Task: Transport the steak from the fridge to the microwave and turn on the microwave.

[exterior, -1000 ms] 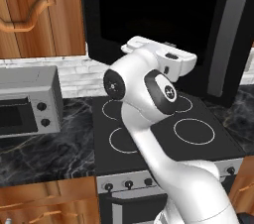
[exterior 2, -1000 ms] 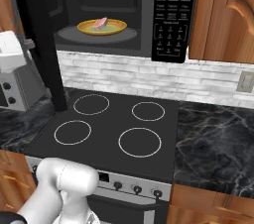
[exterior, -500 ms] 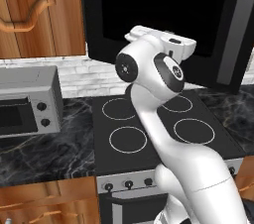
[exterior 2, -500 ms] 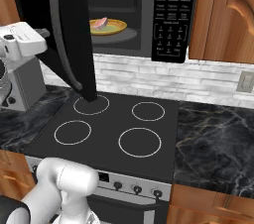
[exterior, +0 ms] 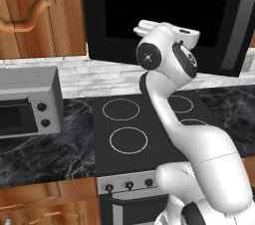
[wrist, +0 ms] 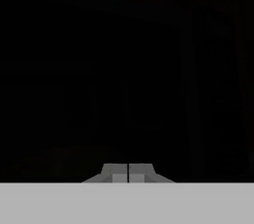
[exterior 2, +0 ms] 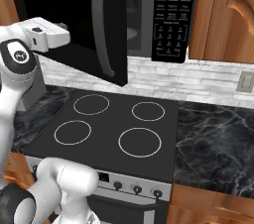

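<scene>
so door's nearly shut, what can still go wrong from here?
1. The microwave door stands partly ajar, a gap showing by the keypad. If the push stops short it may not latch, and starting could fail.
2. The gripper is shut and pressed against the dark door; it could slide off the smooth panel.
3. The arm reaches over the stove; swinging to the keypad risks clipping the door handle.

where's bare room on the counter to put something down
Free: the marble counter right of the stovetop, and the strip between the toaster oven and the stovetop. Crowded: by the half-shut microwave door, where the arm reaches.
</scene>
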Controlling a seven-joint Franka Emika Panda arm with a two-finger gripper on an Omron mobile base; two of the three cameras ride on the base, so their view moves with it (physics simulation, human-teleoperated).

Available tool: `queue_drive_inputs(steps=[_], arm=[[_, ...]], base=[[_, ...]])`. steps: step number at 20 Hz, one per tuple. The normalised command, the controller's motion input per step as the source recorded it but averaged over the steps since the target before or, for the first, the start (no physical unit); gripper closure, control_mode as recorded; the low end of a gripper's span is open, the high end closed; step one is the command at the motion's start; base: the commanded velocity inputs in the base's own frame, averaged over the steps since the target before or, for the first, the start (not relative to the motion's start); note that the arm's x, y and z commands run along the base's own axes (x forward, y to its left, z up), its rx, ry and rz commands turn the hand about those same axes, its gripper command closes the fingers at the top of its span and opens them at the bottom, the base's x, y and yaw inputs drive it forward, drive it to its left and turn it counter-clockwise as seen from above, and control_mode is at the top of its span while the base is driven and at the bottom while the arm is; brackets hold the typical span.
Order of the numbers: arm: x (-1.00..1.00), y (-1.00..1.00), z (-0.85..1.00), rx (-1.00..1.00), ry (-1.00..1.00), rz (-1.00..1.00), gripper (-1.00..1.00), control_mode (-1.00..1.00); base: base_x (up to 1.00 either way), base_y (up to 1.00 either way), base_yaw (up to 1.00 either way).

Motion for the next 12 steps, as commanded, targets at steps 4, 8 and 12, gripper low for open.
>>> queue_drive_inputs(steps=[4,8,12], arm=[[0.56,-0.26,0.00,0.00,0.00,0.25,1.00,-1.00],[0.42,-0.18,0.07,0.00,0.02,0.20,1.00,-1.00],[0.29,-0.07,0.18,0.00,0.06,0.13,1.00,-1.00]], base=[[0.00,0.00,0.00],[0.00,0.00,0.00],[0.00,0.00,0.00]])
